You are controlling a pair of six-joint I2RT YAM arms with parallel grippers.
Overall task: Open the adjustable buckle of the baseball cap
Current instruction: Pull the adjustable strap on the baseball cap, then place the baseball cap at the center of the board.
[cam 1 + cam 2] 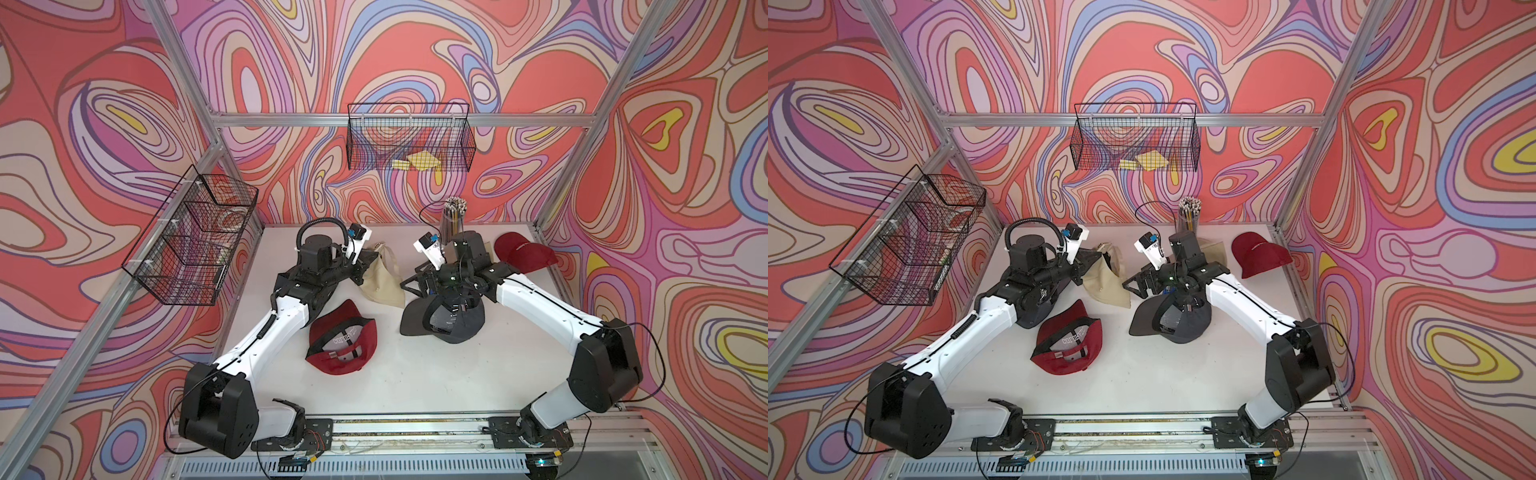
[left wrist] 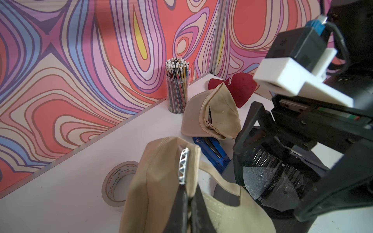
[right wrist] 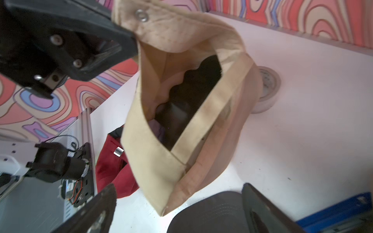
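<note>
The left gripper [image 1: 365,261] pinches the beige cap [image 1: 384,280] by its back strap, so that the cap hangs near the middle of the tabletop's back edge. The silver buckle [image 2: 184,166] sits right at the fingertips. The right gripper [image 1: 411,284] hovers just beside the cap, jaws spread wide and holding nothing, above a dark grey cap [image 1: 455,324]. A red cap [image 1: 345,340] lies left of centre.

The left gripper [image 1: 1089,266] is clamped on a limp beige cotton baseball cap [image 1: 1106,289] that hangs above the white tabletop [image 1: 1183,374]. Just right of it, the right gripper [image 1: 1136,286] hangs over a dark grey cap [image 1: 1177,322]. An upturned dark red cap [image 1: 1067,345] lies nearer, left of that.
</note>
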